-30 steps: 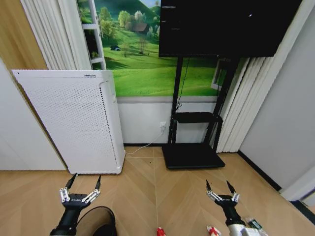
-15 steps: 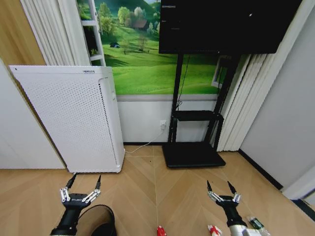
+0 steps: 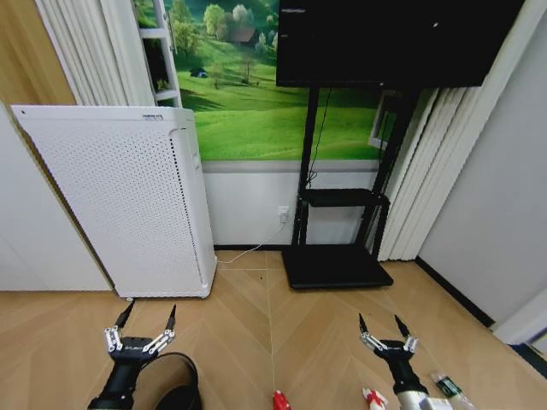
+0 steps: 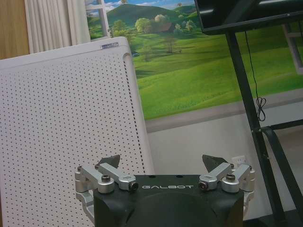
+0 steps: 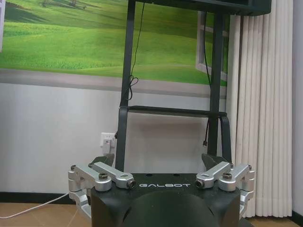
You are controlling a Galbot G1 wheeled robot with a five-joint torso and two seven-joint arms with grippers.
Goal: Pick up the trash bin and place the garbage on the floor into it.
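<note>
Head view: a white perforated appliance [image 3: 120,201] and a black TV stand [image 3: 335,231] line the wall. On the wooden floor [image 3: 256,342], the trash bin [image 3: 167,384] stands upright (mouth up) just under the left gripper [image 3: 145,318], fingers apart. The right gripper [image 3: 377,325], also spread, hovers near the red-and-white packet [image 3: 373,399], red can [image 3: 279,401] and green bottle [image 3: 447,386], whose long axis runs diagonally

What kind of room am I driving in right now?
Likely a home-style living room: a large dark screen on a black stand, a white perforated appliance beside curtains, and herringbone wooden floor.
</note>
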